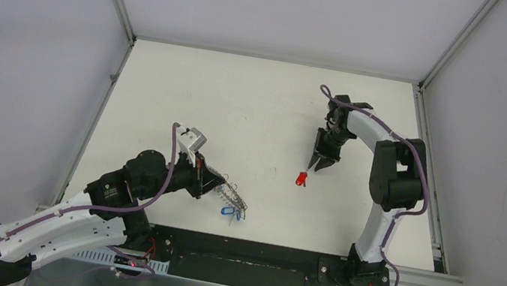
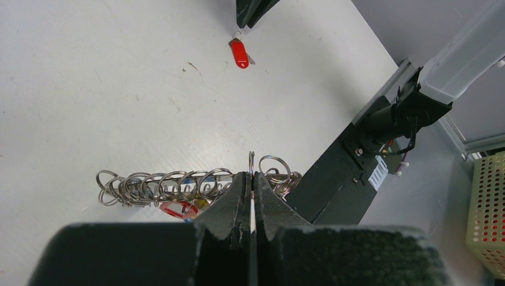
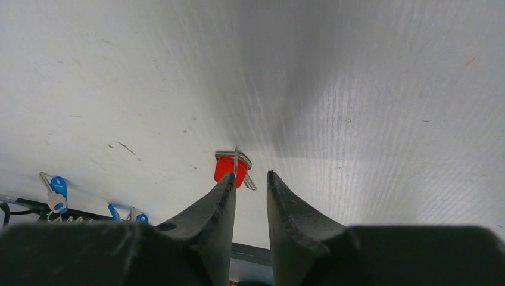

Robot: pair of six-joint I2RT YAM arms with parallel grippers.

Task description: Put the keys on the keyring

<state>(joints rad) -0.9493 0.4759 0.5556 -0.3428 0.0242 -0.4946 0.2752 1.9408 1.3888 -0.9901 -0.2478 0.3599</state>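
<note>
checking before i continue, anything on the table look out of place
Only the red key: it lies alone on the table, apart from the keyring clamped in the left pincer. The right pincer is open beside it.

The left tool (image 2: 252, 179) is held high with jaws pressed together, while the right tool (image 3: 250, 182) points down, jaws slightly apart.

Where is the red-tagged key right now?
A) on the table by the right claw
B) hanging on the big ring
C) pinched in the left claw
A: the red-tagged key lies on the table just beyond the right gripper, with nothing between its parted jaws.
</note>
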